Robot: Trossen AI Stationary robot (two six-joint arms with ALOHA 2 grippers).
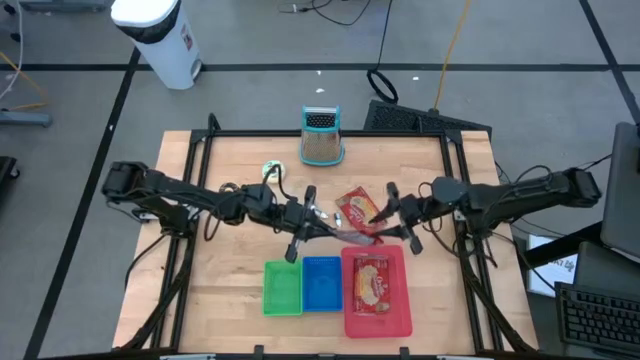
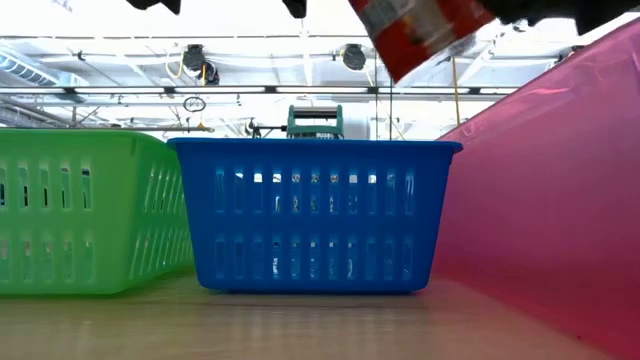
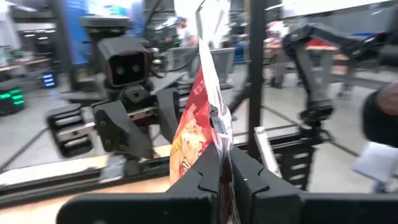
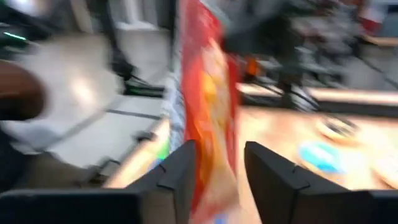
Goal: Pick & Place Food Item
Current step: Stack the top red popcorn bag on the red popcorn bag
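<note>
A red snack bag (image 1: pixel 356 209) hangs in the air between my two grippers, above the far end of the red basket (image 1: pixel 404 318); in the low view the bag (image 2: pixel 415 30) shows at the top edge. My left gripper (image 1: pixel 322 222) is shut on its left end. My right gripper (image 1: pixel 386 215) stands open at the bag's right end, one finger on either side of the bag (image 4: pixel 208 106). A second snack bag (image 1: pixel 372 283) lies flat inside the red basket. My left gripper pinches the bag's sealed end (image 3: pixel 219 134) between its two shut fingers, coming level from the table's left. The bag stands on edge beyond the fingertips, lifted clear of table and baskets. My right gripper is open around the bag's other end; whether a finger (image 4: pixel 180 168) touches it, I cannot tell.
A blue basket (image 1: pixel 321 284) and a green basket (image 1: pixel 282 288) stand side by side left of the red one, near the front edge. A metal grater with a teal top (image 1: pixel 321 136) stands at the far edge. A small round object (image 1: pixel 271 170) lies far left of centre.
</note>
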